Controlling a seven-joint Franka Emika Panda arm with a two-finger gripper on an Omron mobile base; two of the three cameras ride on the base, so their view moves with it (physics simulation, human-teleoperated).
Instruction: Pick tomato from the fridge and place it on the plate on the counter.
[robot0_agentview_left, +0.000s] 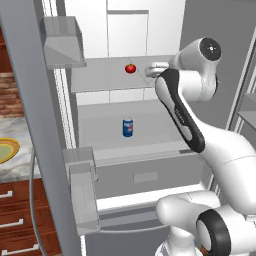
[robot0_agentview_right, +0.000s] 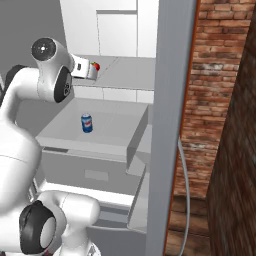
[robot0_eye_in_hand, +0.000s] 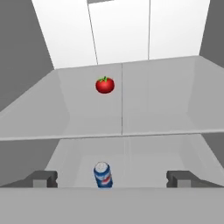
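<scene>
We see the small glossy red tomato (robot0_eye_in_hand: 105, 85) resting on the translucent grey upper shelf (robot0_eye_in_hand: 157, 105) of the open grey-silver fridge (robot0_agentview_left: 200, 30), ahead of and apart from our two-finger gripper (robot0_eye_in_hand: 111, 178), whose dark fingertips (robot0_eye_in_hand: 43, 178) stand wide apart holding nothing, a blue soda can (robot0_eye_in_hand: 103, 175) showing between them on the shelf below.

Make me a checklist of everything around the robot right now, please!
Surface: white-and-grey marbled counter at the left, past the open door.
Job's things: small glossy red tomato on the upper translucent shelf of the open grey fridge; yellow-rimmed round plate on the counter, holding nothing.
Clutter: blue soda can upright on the lower shelf.
Hand: two-finger hand open, short of the tomato, holding nothing.
Cables: thin grey cable hanging in a curve beside the open fridge door.
Surroundings: red brick wall, reddish-brown wooden drawers.
</scene>
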